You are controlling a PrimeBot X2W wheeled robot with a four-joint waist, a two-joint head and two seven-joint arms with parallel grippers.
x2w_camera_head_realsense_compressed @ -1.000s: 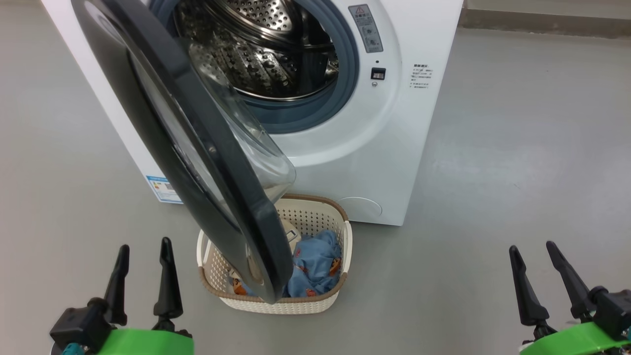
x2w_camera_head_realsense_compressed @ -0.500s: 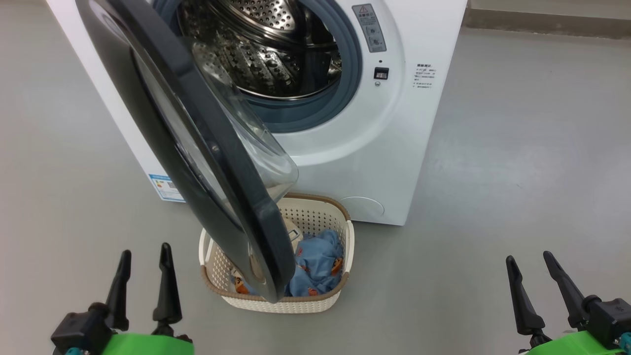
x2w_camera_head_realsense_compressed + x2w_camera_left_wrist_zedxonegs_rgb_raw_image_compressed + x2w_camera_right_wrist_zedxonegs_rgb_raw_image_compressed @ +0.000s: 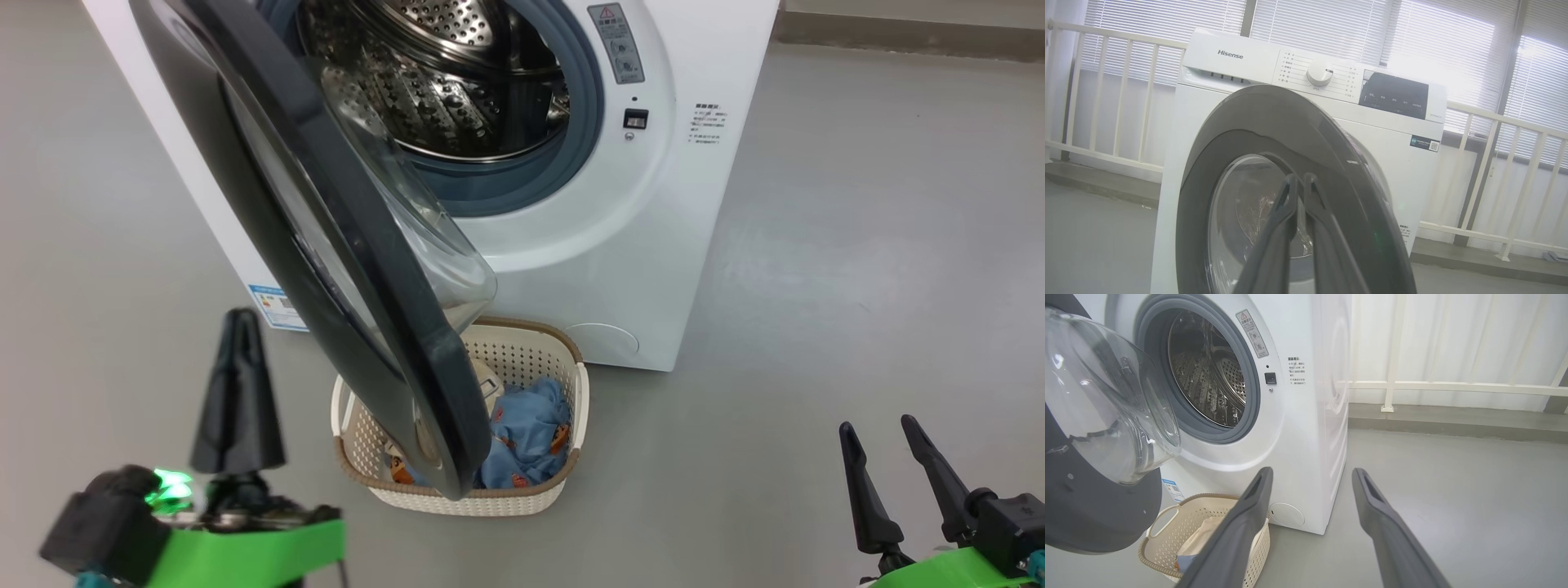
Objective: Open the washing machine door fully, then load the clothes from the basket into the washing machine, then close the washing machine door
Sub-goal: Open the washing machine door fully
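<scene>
The white washing machine (image 3: 620, 237) stands ahead with its steel drum exposed. Its glossy black washing machine door (image 3: 326, 245) hangs partly open, swung out over the basket (image 3: 506, 502). That cream basket with a brown rim sits on the floor at the machine's foot and holds light-blue clothes (image 3: 526, 437) with orange prints. My left gripper (image 3: 237, 327) is shut and empty, raised at the lower left, short of the door's outer face (image 3: 1331, 171). My right gripper (image 3: 882, 425) is open at the lower right, over bare floor. The right wrist view takes in the basket (image 3: 1167, 539) and the drum (image 3: 1208, 375).
Grey floor (image 3: 857, 286) stretches to the right of the machine. A white railing (image 3: 1474, 183) and window blinds stand behind the machine. A raised kerb (image 3: 1453, 420) runs along the wall on the right.
My left gripper has shut and risen toward the door. The head camera has shifted slightly. The right gripper stays open and in place.
</scene>
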